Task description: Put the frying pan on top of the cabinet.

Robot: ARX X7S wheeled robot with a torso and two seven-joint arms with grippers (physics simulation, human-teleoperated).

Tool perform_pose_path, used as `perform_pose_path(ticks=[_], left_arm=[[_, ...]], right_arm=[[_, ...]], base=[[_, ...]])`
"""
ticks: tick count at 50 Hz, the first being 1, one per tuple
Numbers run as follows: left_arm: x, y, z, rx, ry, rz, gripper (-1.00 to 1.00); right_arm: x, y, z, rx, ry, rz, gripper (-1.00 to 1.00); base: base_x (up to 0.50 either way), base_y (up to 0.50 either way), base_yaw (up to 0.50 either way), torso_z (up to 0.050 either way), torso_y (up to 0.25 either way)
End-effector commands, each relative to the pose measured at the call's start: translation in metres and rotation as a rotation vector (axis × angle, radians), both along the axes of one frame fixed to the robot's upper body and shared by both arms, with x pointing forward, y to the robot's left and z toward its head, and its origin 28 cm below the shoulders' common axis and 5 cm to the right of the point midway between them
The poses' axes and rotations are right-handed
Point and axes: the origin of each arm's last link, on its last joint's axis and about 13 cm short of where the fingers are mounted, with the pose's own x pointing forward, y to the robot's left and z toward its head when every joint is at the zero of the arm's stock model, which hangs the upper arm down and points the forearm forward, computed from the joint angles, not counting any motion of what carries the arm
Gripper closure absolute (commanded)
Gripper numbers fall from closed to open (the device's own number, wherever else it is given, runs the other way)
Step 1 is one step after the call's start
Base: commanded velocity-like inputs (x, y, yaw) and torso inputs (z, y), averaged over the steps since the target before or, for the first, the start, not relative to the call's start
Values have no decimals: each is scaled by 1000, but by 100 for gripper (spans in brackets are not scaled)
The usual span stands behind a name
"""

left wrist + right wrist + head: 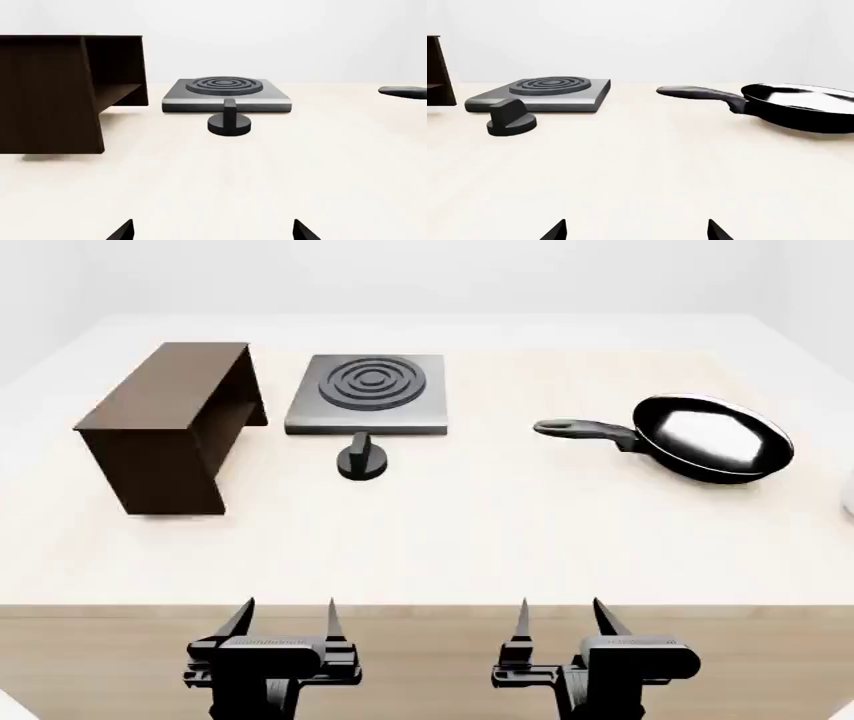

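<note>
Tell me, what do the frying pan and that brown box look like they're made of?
The frying pan looks like black metal: its inside is glossy and throws back a bright white patch of light. Its long handle is a duller dark grey, perhaps plastic or coated metal. The cabinet looks like dark brown wood with a matte finish, though no grain shows clearly, so painted board is possible.

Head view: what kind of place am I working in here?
Probably a mock kitchen counter in a simulator: a pale table carrying a frying pan, a burner plate with its knob, and a small wooden cabinet, with blank white walls behind.
</note>
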Motion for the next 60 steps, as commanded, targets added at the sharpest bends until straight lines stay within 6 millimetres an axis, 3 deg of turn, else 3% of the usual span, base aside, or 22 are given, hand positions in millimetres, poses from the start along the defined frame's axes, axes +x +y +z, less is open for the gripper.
perform_pose_path(ticks=[1, 11, 53, 55, 58, 59, 60], left_arm=[[0, -1, 1, 8, -5, -6, -100], [2, 0, -3, -3, 12, 7, -100], [0, -2, 1, 24, 28, -25, -100], [0, -1, 12, 19, 18, -23, -100], [5, 2, 61, 43, -87, 4, -100], [6, 3, 67, 51, -90, 12, -100], [6, 4, 93, 75, -158, 29, -100]], right_arm=[[1, -1, -1, -2, 0, -9, -100], [-1, -2, 0, 28, 10, 9, -100], [3, -3, 8, 4, 20, -22, -100], [4, -4, 18, 48, 27, 6, -100], [2, -9, 77, 47, -127, -3, -100], [1, -9, 83, 49, -150, -2, -100], [-7, -10, 110, 54, -230, 1, -100]], base=[[0, 0, 0, 0, 0], [0, 0, 0, 0, 0], [0, -484, 0, 0, 0], [0, 0, 0, 0, 0], [0, 0, 0, 0, 0], [0, 0, 0, 0, 0], [0, 0, 0, 0, 0]])
